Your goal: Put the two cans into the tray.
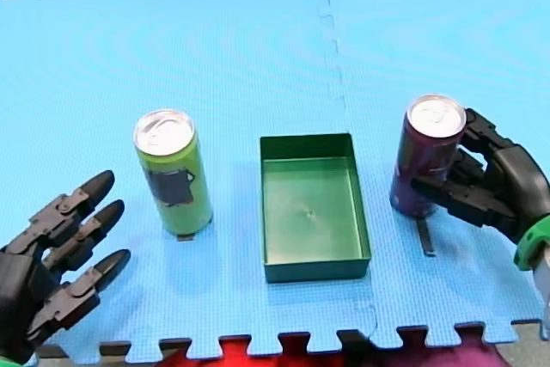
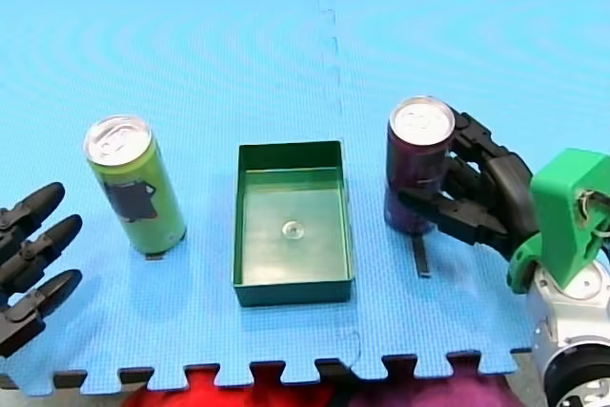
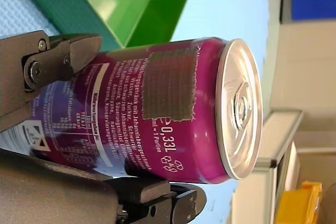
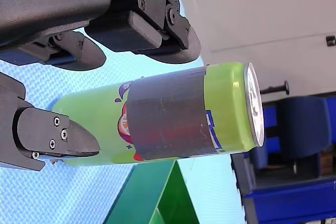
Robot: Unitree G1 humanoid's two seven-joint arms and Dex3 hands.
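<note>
A purple can stands upright on the blue mat, right of the green tray. My right hand is shut on it, thumb across its front and fingers behind; the first wrist view shows the same purple can between those fingers. A green can with a dark tape patch stands upright left of the tray. My left hand is at the mat's near left corner, apart from the green can and holding nothing. In the second wrist view the green can lies beyond dark fingertips.
The tray has nothing in it and sits between the two cans. The blue foam mat stretches free behind them. Its jagged front edge runs just in front of the tray.
</note>
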